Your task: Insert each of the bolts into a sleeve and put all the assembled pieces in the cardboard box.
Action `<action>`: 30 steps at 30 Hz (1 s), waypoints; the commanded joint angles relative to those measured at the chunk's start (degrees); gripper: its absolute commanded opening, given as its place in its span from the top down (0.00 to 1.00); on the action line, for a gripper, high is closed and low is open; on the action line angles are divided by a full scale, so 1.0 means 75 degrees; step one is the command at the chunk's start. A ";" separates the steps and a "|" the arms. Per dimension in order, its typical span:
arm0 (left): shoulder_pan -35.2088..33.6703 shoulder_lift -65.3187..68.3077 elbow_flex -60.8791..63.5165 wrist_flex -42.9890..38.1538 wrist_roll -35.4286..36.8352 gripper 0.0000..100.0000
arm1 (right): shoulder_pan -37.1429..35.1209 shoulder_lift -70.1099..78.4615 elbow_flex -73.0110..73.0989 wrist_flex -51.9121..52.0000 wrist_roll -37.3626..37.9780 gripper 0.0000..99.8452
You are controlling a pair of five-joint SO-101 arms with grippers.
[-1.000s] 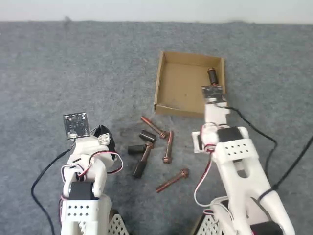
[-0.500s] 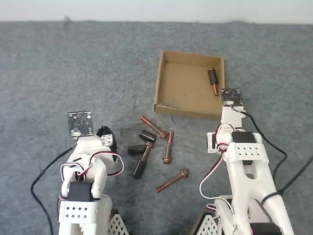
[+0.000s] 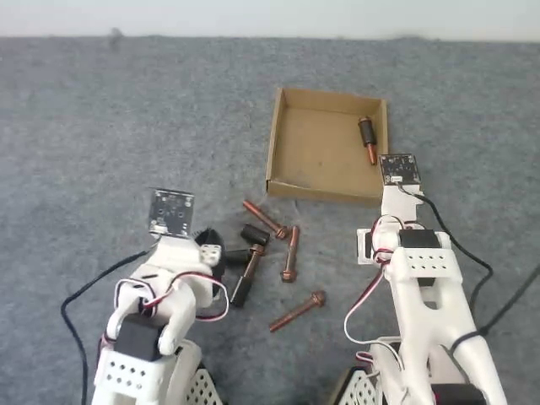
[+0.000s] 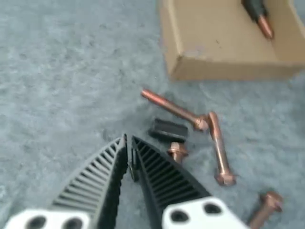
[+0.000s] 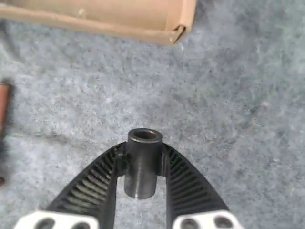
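jaws of the right gripper (image 5: 143, 151) clamp an upright sleeve (image 5: 143, 167) above grey carpet (image 5: 238, 119), near a corner of the cardboard box (image 5: 119, 29). we see the left gripper (image 4: 129, 142) pinched together, empty, beside a loose sleeve (image 4: 168, 130) and bolts (image 4: 174, 109). one assembled piece (image 3: 367, 137) lies inside the box.

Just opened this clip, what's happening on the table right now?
The right gripper is shut on a black sleeve, held upright over the carpet near the cardboard box. The left gripper, shut and empty, hangs by the pile of loose bolts and a spare sleeve. One assembled piece lies in the box; several bolts are not yet sleeved.
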 commanded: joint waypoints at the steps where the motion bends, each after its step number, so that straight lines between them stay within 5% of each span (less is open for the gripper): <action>1: 0.0281 0.0070 -0.0428 0.0047 -0.0070 0.99 | 0.0088 -0.0393 -0.0082 -0.0158 0.0188 0.99; 13: 0.0867 0.4396 -0.2667 -0.0023 -0.0035 0.99 | 0.0064 -0.0393 -0.0059 -0.0158 0.0188 0.99; 19: 0.1664 0.5451 -0.3018 -0.0047 -0.0023 0.99 | 0.0064 -0.0393 -0.0059 -0.0158 0.0188 0.99; 30: 0.1735 0.7514 -0.3182 -0.0996 0.0668 0.99 | 0.0053 -0.0393 -0.0059 -0.0158 0.0176 0.99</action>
